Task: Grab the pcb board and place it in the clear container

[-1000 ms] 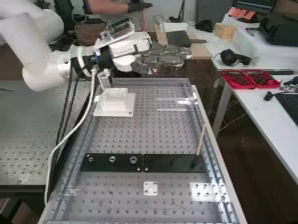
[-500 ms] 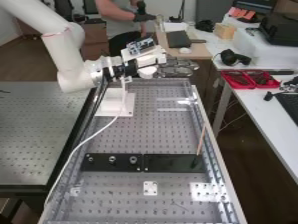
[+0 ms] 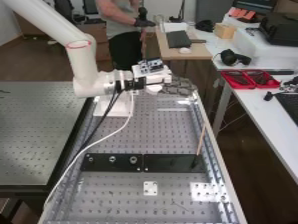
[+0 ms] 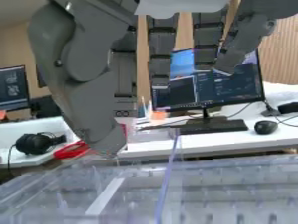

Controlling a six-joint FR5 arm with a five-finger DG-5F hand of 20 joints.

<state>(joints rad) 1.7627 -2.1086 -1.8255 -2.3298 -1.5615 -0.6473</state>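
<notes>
Over the perforated bench (image 3: 126, 137), straight fingers (image 3: 178, 88).

Honestly, there's room for the hand (image 3: 178, 87) to pass over the middle of the perforated bench (image 3: 156, 137). Leaning stick (image 3: 201, 141) pokes up by the black plates (image 3: 100, 162), white cable (image 3: 131, 110) droops across the left side, and an upright clear plastic wall (image 4: 169, 175) blocks sideways moves.

The hand (image 3: 178, 88) hangs uncurled near the clear container (image 4: 165, 187).
</notes>
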